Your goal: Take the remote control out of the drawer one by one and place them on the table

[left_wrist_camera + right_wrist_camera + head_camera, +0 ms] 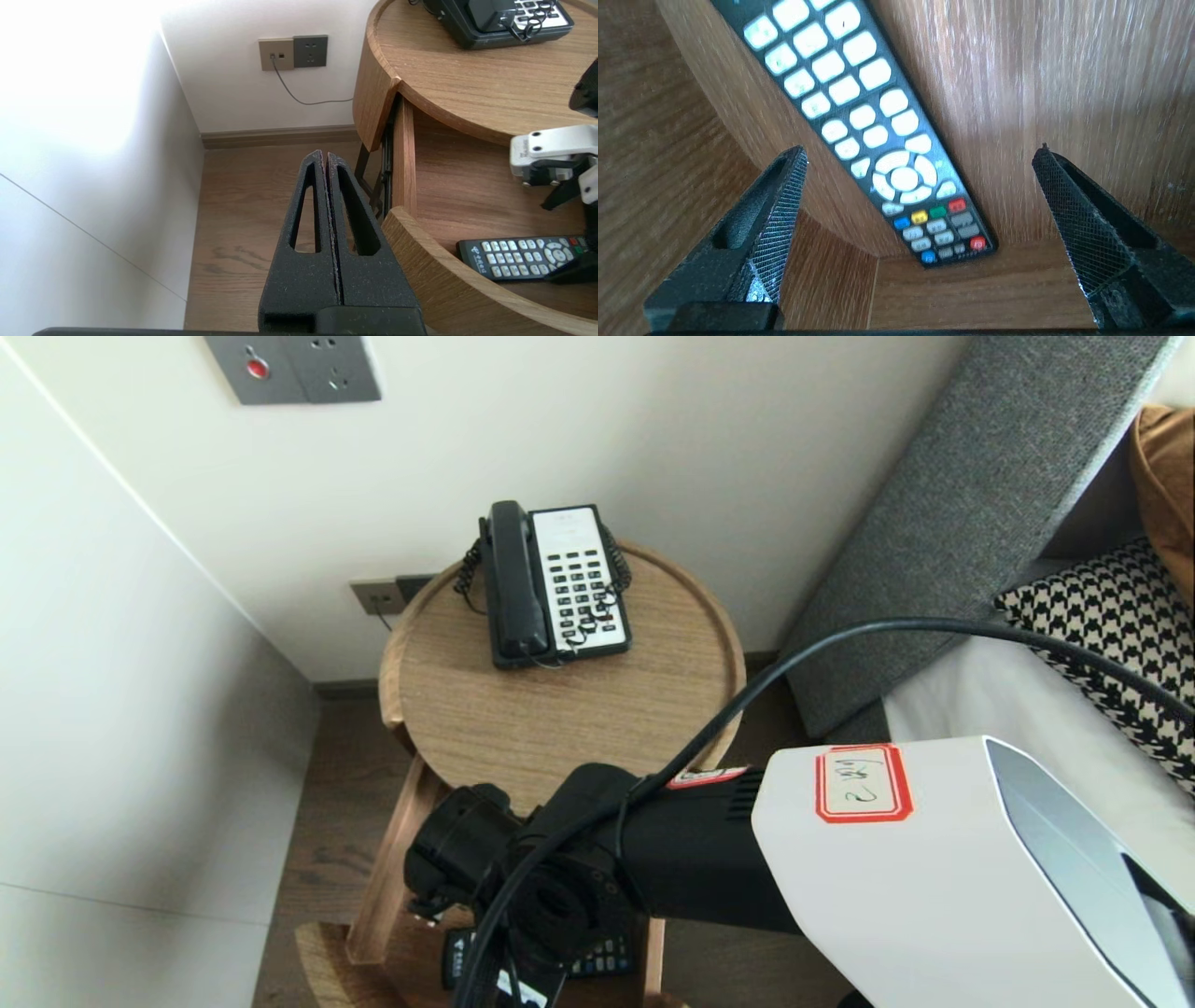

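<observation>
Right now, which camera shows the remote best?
Right wrist view: the remote fills it, under the open right gripper. Left wrist view shows it small in the drawer; head view, only a sliver beneath the right arm.

Probably hotel bedroom: bedside telephone, headboard.

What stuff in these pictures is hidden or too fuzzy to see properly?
Remote control: right wrist view's edge cuts off its far end; button labels blurred.
Same remote, head view: mostly hidden under the right arm.
Telephone: key markings too small in the head view; left wrist view's edge cuts it off.
Right gripper: open fingers hidden in the head view by its own wrist.
</observation>
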Robot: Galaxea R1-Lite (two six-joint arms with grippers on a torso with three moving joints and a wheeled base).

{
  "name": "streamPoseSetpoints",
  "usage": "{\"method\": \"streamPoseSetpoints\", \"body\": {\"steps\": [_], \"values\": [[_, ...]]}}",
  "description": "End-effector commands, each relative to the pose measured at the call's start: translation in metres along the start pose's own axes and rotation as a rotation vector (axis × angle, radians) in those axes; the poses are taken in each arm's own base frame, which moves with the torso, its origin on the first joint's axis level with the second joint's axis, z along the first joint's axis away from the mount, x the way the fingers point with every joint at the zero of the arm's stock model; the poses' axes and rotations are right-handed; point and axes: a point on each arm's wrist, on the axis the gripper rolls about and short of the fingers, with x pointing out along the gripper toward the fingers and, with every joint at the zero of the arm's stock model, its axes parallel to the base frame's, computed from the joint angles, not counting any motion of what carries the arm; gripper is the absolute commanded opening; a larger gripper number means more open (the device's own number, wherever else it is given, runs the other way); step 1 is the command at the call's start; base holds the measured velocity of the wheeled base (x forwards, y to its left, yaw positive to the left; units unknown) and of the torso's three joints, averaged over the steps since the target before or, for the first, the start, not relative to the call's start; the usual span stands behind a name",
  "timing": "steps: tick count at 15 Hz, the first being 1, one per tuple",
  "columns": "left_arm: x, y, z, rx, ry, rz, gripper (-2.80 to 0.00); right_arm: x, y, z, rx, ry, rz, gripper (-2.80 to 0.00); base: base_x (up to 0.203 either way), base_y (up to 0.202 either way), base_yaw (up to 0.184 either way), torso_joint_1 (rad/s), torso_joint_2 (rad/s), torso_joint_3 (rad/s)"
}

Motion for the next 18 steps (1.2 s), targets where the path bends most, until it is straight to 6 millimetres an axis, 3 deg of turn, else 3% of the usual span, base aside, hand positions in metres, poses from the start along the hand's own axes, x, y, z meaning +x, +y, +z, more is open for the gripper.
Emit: {"method": "streamPoseSetpoints", "body": {"steps": [1,13,18], "values": [[0.001,0.0,-0.011,0.0,0.033,0.0,-2.8,0.003,0.0,0.002,-0.002,0.0,-0.002,0.0,0.0,0.0,0.0,0.0,0.0,0.0],[0.001,0.0,-0.011,0.0,0.032,0.0,-2.8,0.026,0.007,0.001,-0.04,0.031,0.003,0.0,0.0,0.0,0.0,0.0,0.0,0.0],[0.001,0.0,-0.011,0.0,0.032,0.0,-2.8,0.025,0.007,0.002,-0.041,0.027,0.003,0.0,0.0,0.0,0.0,0.0,0.0,0.0]]}}
